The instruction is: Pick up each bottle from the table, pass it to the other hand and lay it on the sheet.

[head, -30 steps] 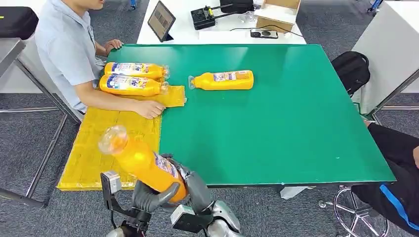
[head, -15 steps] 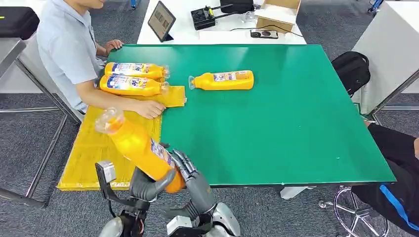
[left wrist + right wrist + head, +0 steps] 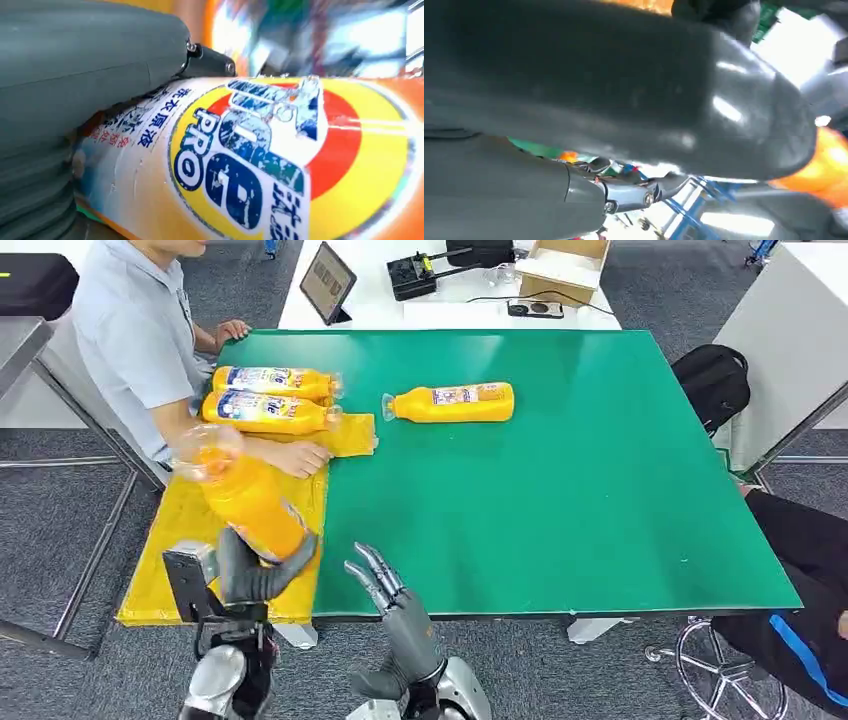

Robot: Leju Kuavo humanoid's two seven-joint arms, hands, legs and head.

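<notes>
Bottle (image 3: 243, 498) of orange detergent sits gripped in our left hand (image 3: 252, 575), tilted above the yellow sheet (image 3: 185, 545). Our right hand (image 3: 385, 585) is empty, fingers spread, beside that sheet's near corner. Two bottles (image 3: 268, 399) lie on its far end.

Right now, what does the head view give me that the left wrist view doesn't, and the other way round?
Head view only: the green table, the yellow sheet, two orange plastic bottles lying on it by a person's hand, a third orange bottle on the green surface, and the open right robot hand. Left wrist view only: the held bottle's blue, red and yellow label close up. Both: the left robot hand gripping the tilted orange bottle.
</notes>
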